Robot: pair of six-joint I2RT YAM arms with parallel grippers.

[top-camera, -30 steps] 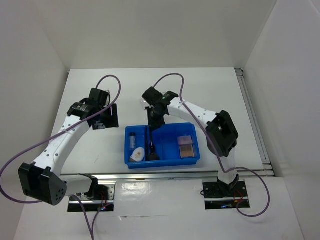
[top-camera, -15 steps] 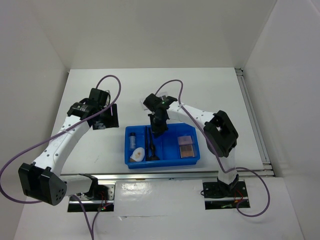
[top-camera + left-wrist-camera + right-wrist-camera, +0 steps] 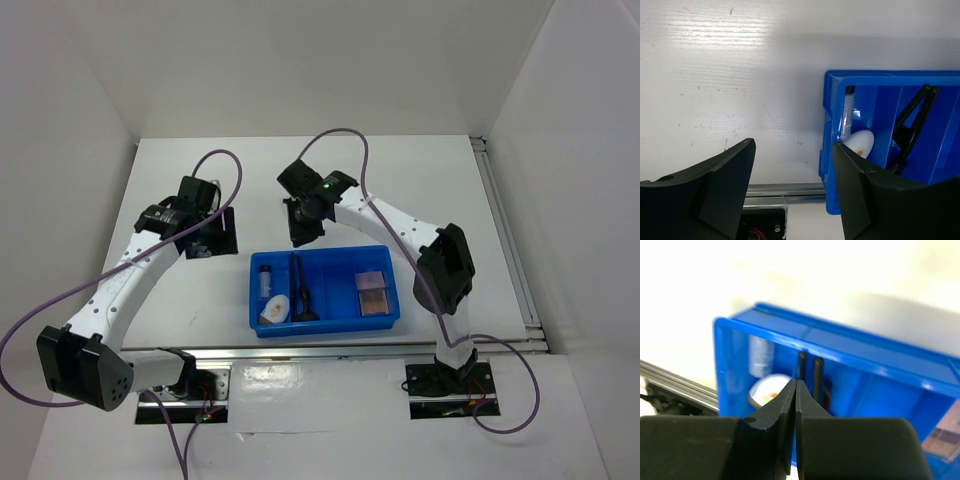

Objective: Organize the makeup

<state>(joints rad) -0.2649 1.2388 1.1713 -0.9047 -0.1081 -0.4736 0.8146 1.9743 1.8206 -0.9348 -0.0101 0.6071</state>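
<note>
The left arm [image 3: 140, 262] hides part of the bench [image 3: 430, 180]. The left jaws stand wide apart with nothing between them. The right jaws are pressed together on nothing, above the back rim of the blue tray [image 3: 323, 251]. In the tray's left compartment lie a clear vial [image 3: 848, 112] and a white oval piece [image 3: 860, 142] with a tiny orange sun mark. Past a divider lie 2 black brushes [image 3: 912, 125]. At the right end sit 2 squares [image 3: 372, 283], cut off at the edge of the right wrist view.

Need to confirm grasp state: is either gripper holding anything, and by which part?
Nothing is held. The left gripper is open and empty; the right gripper is shut on nothing.
</note>
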